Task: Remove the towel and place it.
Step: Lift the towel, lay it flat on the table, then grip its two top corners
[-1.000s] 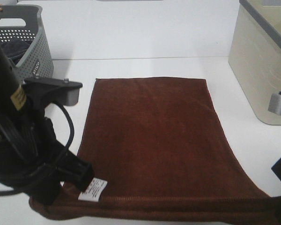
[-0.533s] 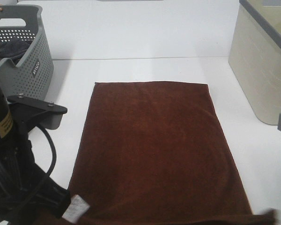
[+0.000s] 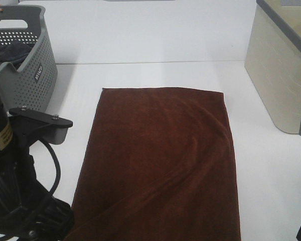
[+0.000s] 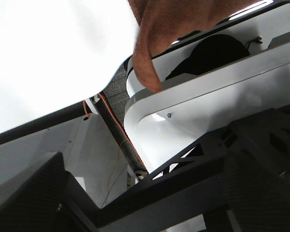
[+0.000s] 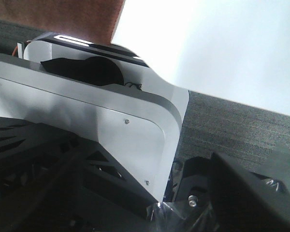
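Dangling towel [image 4: 152,48] corner, left-wrist only.

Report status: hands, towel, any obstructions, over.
Left hand and right hand open, empty. Brown towel flat on white table, near corner hanging off edge. Grey perforated basket, beige bin both clear of it.

White table [image 3: 271,165]; brown towel [image 3: 160,165] spread flat on it, just inward of the left arm [image 3: 15,191], one near corner hanging over the table's edge; grey perforated basket [image 3: 30,70] beyond that arm; cream bin [image 3: 281,70] far across from it.
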Action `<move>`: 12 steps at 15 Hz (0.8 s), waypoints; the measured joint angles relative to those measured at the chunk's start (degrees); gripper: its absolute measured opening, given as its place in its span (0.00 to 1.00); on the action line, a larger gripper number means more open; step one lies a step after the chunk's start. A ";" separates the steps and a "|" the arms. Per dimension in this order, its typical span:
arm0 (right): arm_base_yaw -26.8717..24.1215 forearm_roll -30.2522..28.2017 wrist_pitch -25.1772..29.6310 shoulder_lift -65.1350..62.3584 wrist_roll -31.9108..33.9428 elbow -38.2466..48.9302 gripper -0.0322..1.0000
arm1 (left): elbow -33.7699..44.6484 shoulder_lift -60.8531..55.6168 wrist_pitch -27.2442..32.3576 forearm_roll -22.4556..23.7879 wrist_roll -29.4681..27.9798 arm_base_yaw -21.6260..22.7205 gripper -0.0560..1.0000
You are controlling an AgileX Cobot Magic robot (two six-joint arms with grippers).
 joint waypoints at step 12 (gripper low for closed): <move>0.00 0.00 -11.97 13.98 0.00 -28.88 0.46 | -19.14 5.90 -22.23 11.29 0.92 17.53 0.65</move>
